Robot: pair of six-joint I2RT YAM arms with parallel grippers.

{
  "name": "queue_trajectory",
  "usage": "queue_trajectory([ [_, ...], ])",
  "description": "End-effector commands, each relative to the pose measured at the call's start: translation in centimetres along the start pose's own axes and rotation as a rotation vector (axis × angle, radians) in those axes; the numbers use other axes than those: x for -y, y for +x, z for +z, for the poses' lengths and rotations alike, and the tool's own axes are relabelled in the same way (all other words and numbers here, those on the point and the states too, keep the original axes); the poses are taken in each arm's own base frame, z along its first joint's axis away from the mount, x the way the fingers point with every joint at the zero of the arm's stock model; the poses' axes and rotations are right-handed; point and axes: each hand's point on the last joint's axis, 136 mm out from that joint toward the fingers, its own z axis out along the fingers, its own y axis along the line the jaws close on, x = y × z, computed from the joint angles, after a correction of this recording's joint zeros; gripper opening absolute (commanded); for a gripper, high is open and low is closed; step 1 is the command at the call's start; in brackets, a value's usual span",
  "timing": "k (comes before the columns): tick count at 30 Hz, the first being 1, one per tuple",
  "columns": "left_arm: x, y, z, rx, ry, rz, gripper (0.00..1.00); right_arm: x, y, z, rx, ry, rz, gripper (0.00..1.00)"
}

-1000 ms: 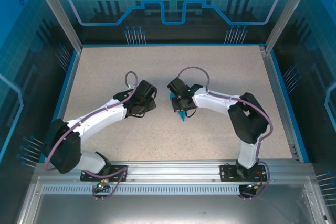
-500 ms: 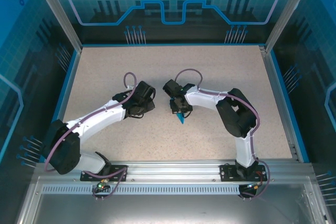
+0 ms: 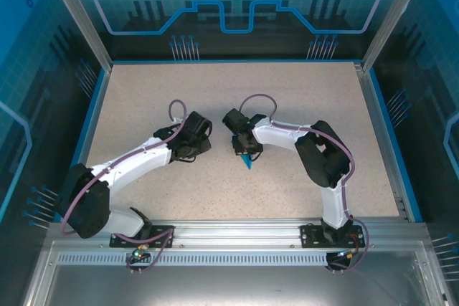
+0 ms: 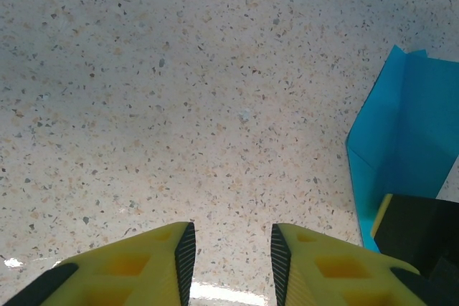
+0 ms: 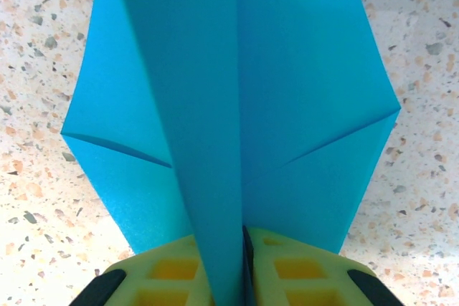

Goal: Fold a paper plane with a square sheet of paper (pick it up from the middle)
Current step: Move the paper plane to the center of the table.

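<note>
paper (image 3: 247, 162) mostly hidden under right gripper (image 5: 242, 266) from above, we see its cyan centre fold pinched upright there, left gripper (image 4: 231, 252) spread, empty

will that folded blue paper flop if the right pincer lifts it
Probably light: the folded paper is one thin sheet. Its raised centre ridge, pinched in the right pincer, likely stiffens it lengthwise, but the flat wings may droop.

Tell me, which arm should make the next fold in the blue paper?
Right, I think. The right tool pinches the blue paper at its centre fold, while the left tool is open over bare table beside it.
</note>
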Motion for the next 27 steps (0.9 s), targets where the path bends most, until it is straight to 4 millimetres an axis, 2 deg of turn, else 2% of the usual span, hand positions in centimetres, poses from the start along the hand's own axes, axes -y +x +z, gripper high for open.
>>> queue_trajectory([
  [1,-0.4,-0.5,-0.5,0.026,0.015,-0.015,0.38,-0.1,1.8,1.6,-0.062,0.004,0.009,0.18],
  [4,-0.5,-0.6,-0.3,0.032,0.010,-0.006,0.39,-0.1,2.4,2.3,-0.092,0.025,0.001,0.18],
  [9,-0.9,-1.1,-0.7,0.055,0.005,0.002,0.41,-0.3,1.2,0.2,-0.030,0.006,-0.009,0.25],
  [17,-1.6,-2.7,-2.5,0.129,0.013,0.018,0.49,0.0,-1.4,-5.7,0.101,-0.050,-0.013,0.39],
  [22,-2.8,-3.4,-3.9,0.193,0.005,0.015,0.54,0.2,-2.3,-9.6,0.207,-0.131,-0.011,0.46],
  [24,-3.5,-3.5,-4.1,0.210,-0.006,0.010,0.57,0.9,-2.7,-11.3,0.249,-0.135,-0.007,0.47],
  [27,-4.5,-3.7,-4.4,0.230,-0.023,0.007,0.60,3.4,-3.5,-14.2,0.367,-0.080,0.020,0.50],
])
